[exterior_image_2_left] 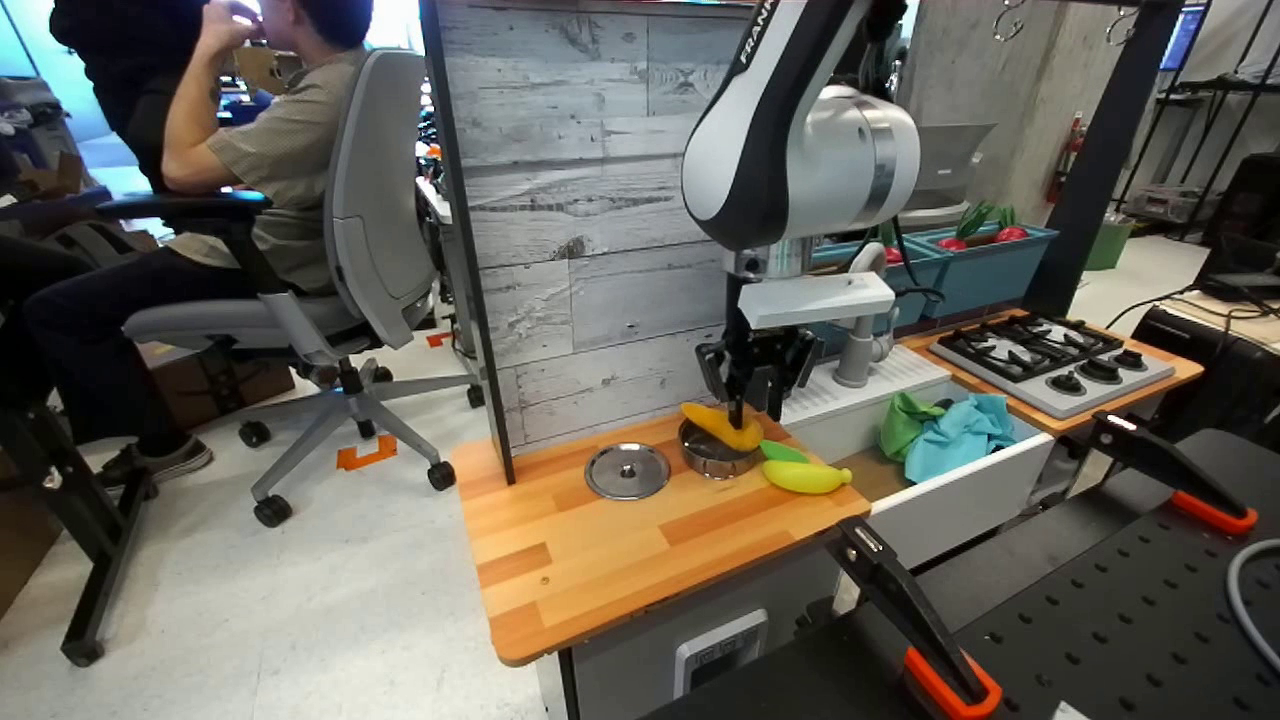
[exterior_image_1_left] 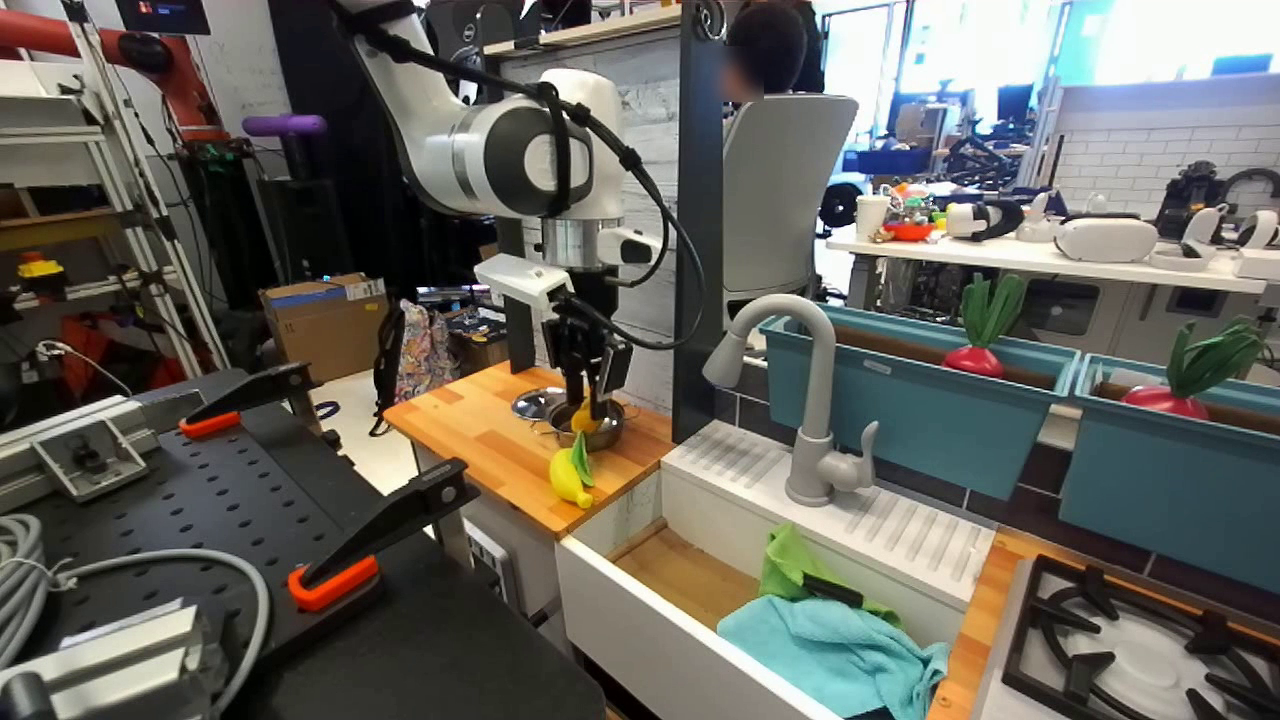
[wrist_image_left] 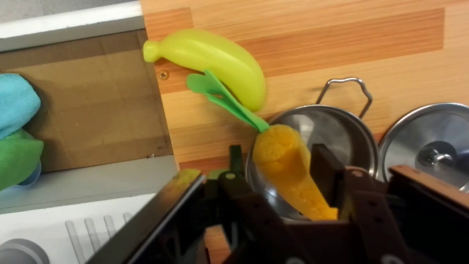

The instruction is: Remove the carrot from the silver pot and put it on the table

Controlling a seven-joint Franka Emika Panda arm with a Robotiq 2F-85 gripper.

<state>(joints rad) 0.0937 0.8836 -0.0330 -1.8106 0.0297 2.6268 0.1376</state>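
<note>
At the left of my wrist view, a fuzzy turquoise cloth (wrist_image_left: 16, 104) and a crumpled green cloth (wrist_image_left: 16, 157) lie in the straight-walled white sink (wrist_image_left: 84, 20). Next comes the light-brown butcher-block wooden table (wrist_image_left: 304, 73), my target, and on it a smooth, glossy, curved yellow-green banana (wrist_image_left: 220, 57). Beside that, flat green leaves (wrist_image_left: 242, 111) poke out over the rim of the wire-handled, round, shiny silver metal pot (wrist_image_left: 340, 132). They belong to the tapered orange toy carrot (wrist_image_left: 287, 174), lying in the pot, thick end at the rim.

My black two-fingered gripper (wrist_image_left: 280, 161) straddles the carrot, well spread, with a visible gap on the left, so I judge it has no grip yet. The left finger (wrist_image_left: 236, 159) seems to sit just outside the rim; were it low, closing would pinch the pot wall too. I'd shift rightwards, check height in both exterior views, then squeeze slowly near the thick end, since the taper could let it slide. The dull, slightly pitted skin should give the pads some bite. Then I'd lift straight up until leaves and tip pass the rim.

The right finger (wrist_image_left: 326, 172) stands over the pot, against or just beside the carrot; I can't say which. Rightmost, just beside the pot, lies a round, knobbed silver metal lid (wrist_image_left: 432, 132), slick stuff I'd steer around when setting the carrot down.
</note>
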